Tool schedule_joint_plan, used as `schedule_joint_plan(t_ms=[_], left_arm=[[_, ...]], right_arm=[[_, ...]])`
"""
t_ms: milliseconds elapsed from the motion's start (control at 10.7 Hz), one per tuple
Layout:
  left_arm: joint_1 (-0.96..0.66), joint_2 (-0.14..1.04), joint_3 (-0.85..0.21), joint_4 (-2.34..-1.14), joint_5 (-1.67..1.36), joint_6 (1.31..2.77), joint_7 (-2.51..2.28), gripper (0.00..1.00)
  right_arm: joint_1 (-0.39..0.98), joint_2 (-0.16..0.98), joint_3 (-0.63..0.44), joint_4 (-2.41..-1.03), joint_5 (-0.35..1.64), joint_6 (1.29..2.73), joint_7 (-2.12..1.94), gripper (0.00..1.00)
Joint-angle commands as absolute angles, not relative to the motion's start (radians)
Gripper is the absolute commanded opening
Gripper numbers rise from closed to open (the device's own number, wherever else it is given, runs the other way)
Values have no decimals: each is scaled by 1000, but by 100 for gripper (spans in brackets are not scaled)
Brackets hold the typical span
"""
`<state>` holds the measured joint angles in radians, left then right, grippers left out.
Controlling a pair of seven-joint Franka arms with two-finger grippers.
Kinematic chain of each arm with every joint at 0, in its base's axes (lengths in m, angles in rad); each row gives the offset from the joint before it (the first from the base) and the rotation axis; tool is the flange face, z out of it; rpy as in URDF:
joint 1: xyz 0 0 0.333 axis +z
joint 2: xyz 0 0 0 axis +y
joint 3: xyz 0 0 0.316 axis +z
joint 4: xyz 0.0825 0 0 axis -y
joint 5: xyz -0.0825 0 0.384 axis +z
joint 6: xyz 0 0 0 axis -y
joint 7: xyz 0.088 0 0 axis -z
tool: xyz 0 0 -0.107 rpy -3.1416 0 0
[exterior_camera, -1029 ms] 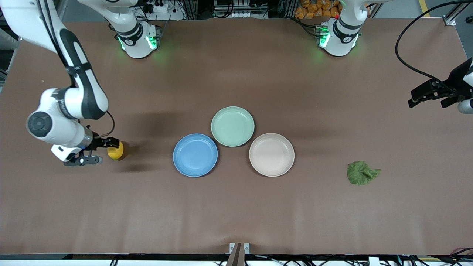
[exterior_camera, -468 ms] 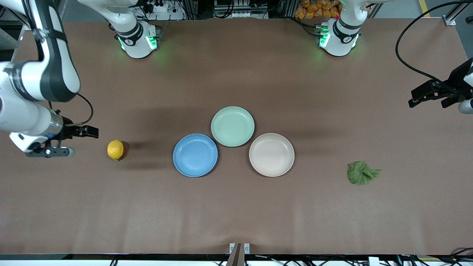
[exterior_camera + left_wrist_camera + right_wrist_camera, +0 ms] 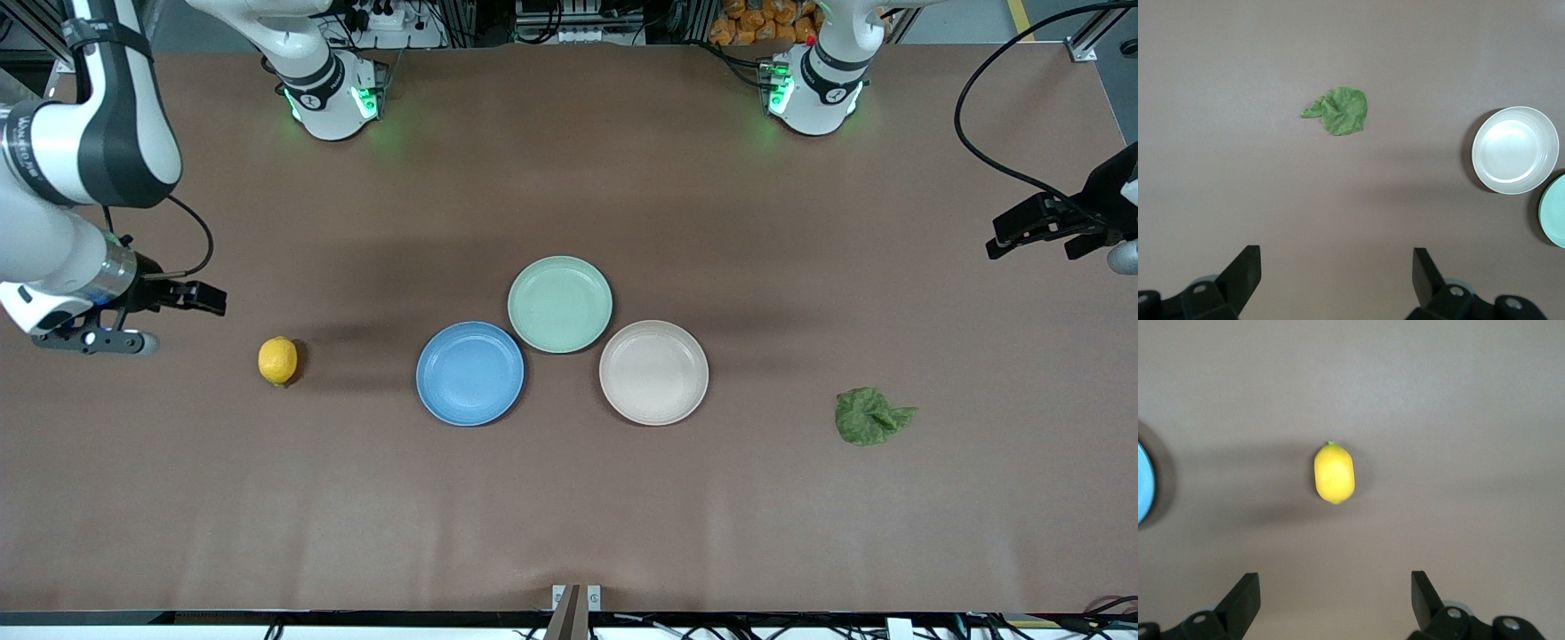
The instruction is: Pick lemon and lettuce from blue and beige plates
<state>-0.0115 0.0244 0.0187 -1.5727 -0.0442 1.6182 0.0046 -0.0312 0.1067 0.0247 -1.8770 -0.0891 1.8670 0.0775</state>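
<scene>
Yellow lemon (image 3: 277, 360) sits by itself on the brown desk (image 3: 569, 498), toward the right arm's end and well apart from the blue plate (image 3: 470, 373). The lettuce (image 3: 869, 416) lies crumpled on the bare desk toward the left arm's end, apart from the beige plate (image 3: 653, 372). Both of those plates are bare, and so is the green plate (image 3: 560, 304) that touches them from farther up the desk. From where things lie, I'd judge both items are already off their plates and the job is at its close, with nothing left but for the arms to pull clear.

The right gripper (image 3: 133, 318) is raised over the desk's edge at the right arm's end, beside the lemon but not touching it. In its own wrist view the fingers (image 3: 1245, 597) are spread wide with nothing between them, and the lemon (image 3: 1334, 473) lies well ahead of them. The left gripper (image 3: 1058, 233) hangs high over the desk's edge at the left arm's end, its forearm reaching in from the side; its fingers (image 3: 1248, 270) are likewise released and empty, looking down on the lettuce (image 3: 1341, 111) and the beige plate (image 3: 1515, 150).

If anything more is wanted, it calls only for a clean retreat upward, keeping wide of both items.
</scene>
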Motion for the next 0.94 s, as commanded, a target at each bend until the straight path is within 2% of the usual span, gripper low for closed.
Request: schedule_joint_plan(t_ms=[0,187,374,655,842], left_arm=[[-6,25,20,-1566,-61,1603,28,100],[-6,26,20,-1566,-61,1603,25,100],[-6,26,20,-1566,-61,1603,25,100],[-9,26,15,-1568,-61,1603,18,100],[-8,26,15,-1568,-61,1603,17,100]], right_arm=[[-17,-13,26,-2070,-130,1972,107,100],[-17,-43,26,-2147,-130,2040,107,100],[-18,-44,26,-2132,-130,2007,107,100],[-12,-17,26,-1898,-126,1734,109,100],[1,-17,26,-1795,-121,1669,110,100]])
